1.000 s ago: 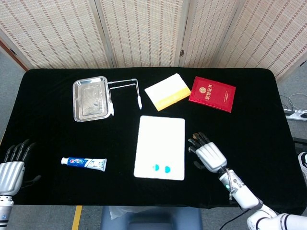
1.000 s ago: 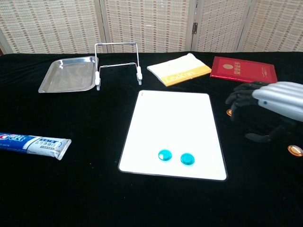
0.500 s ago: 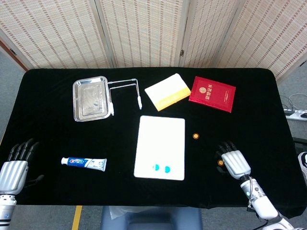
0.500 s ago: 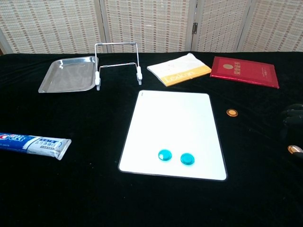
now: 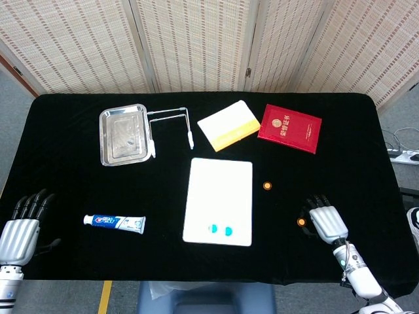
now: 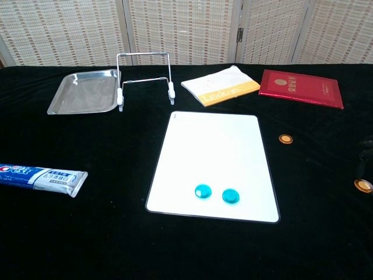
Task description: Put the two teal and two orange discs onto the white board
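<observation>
At the far left edge the left hand [image 5: 18, 230] hovers with fingers spread, holding nothing. A toothpaste tube [image 5: 114, 223] lies nearby on the black tabletop [image 5: 65, 170]. Behind it sits a steel tray [image 5: 122, 135]; I cannot tell whether anything lies in it. The white board [image 5: 218, 201] carries both teal discs [image 5: 220, 229] near its front edge. One orange disc [image 5: 266, 186] lies just right of the board; the other orange disc [image 5: 301, 222] sits beside the right hand [image 5: 325, 220], whose fingers are loosely apart and empty.

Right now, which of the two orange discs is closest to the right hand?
The orange disc lying just left of the right hand. The other orange disc lies farther up the table, nearer the white board.
</observation>
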`<state>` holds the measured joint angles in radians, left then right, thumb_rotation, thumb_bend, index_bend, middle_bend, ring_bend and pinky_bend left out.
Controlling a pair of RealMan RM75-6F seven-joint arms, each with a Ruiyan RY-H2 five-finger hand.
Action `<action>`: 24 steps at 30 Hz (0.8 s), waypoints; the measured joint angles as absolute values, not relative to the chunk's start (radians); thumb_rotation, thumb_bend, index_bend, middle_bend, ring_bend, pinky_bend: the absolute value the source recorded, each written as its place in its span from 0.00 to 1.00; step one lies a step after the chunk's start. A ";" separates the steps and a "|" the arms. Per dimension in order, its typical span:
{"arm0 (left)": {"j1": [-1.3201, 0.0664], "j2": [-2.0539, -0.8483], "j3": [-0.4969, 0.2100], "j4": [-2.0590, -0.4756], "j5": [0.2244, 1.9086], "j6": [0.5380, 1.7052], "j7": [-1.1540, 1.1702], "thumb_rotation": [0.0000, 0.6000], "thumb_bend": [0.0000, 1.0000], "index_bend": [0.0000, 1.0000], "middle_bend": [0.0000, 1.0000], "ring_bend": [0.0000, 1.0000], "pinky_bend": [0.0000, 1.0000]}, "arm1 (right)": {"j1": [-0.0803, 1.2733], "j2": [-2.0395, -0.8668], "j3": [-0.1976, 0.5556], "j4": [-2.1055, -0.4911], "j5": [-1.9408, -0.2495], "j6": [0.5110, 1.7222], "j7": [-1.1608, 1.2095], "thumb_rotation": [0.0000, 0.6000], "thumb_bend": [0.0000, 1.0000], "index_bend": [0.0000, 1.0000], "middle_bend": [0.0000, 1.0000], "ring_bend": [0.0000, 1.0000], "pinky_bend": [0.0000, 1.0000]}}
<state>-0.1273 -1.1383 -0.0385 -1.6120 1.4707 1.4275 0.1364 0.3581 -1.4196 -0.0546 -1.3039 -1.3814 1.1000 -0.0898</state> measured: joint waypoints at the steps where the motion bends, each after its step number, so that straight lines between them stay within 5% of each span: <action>1: -0.127 -1.138 -0.038 -1.612 1.470 1.428 0.137 1.00 0.15 0.00 0.00 0.00 0.00 | 0.358 -1.421 -0.054 -1.302 -1.382 1.098 -0.089 0.89 0.41 0.43 0.19 0.01 0.00; 24: -0.130 -1.144 -0.037 -1.600 1.460 1.419 0.132 1.00 0.15 0.00 0.00 0.00 0.00 | 0.361 -1.442 -0.029 -1.287 -1.401 1.065 -0.097 0.90 0.41 0.52 0.22 0.03 0.00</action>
